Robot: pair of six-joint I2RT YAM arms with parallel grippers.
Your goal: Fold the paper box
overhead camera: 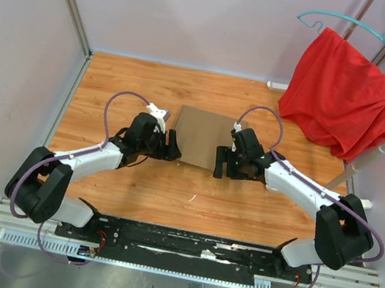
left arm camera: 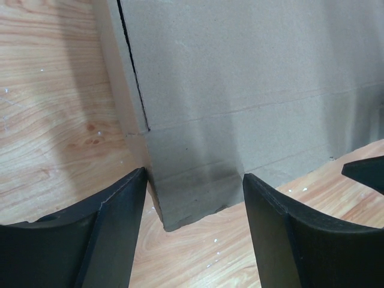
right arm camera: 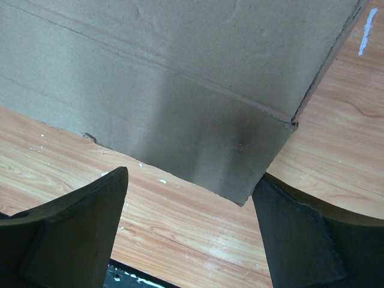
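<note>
Jaws spread wide, my left gripper (overhead camera: pixel 174 146) and right gripper (overhead camera: pixel 220 161) flank the box (overhead camera: pixel 205 133) lying between them, one near corner ahead of each, equally close.

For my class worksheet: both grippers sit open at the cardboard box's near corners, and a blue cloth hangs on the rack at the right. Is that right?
Not quite: the cloth is red, not blue, as the top external view shows. The rest of the statement holds.
</note>
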